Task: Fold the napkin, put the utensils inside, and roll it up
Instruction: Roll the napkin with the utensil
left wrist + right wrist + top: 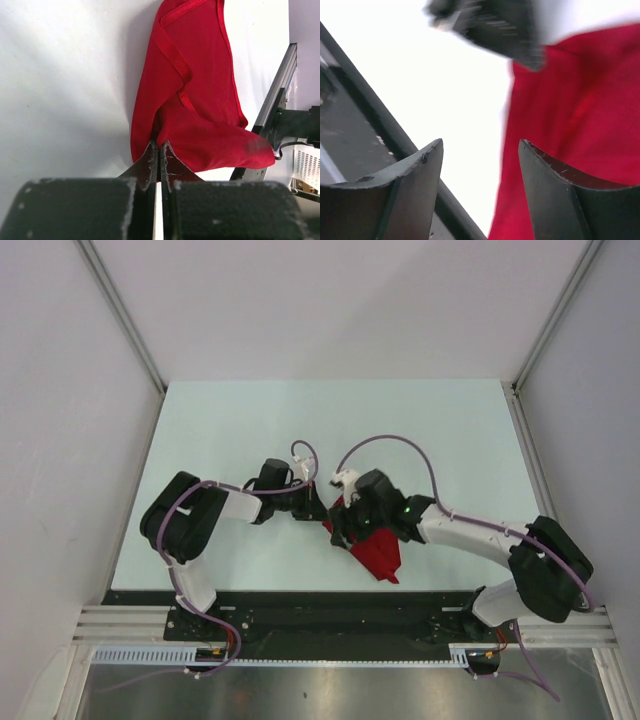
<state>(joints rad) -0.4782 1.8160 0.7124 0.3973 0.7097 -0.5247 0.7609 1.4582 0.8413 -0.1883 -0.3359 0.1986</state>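
Napkin: bright red plain cloth, crumpled and partly folded, not flat. Hemmed edges show as darker bands in the left wrist view. It lies on the table near the front edge, a bit right of centre, with its near corner close to the black rail.

Left gripper: fingers pressed together, tips right at the napkin's edge and pinching a bit of the cloth. The cloth bunches up at the tips. One flap to the right is lifted and blurred, close to the camera.

Right gripper: fingers spread, nothing between them, only bare table, the rail and the cloth's edge behind. The red cloth sits just beside and behind its right finger; can't tell if it touches.

In the top view both grippers meet at the napkin's far-left end, and the right arm's wrist covers that part of the cloth.

A blurred dark piece sits at the top of the right wrist view, over the cloth's edge; can't tell what it is.

Purple cable loops above the right arm. The table is pale, with a metal frame at its sides.
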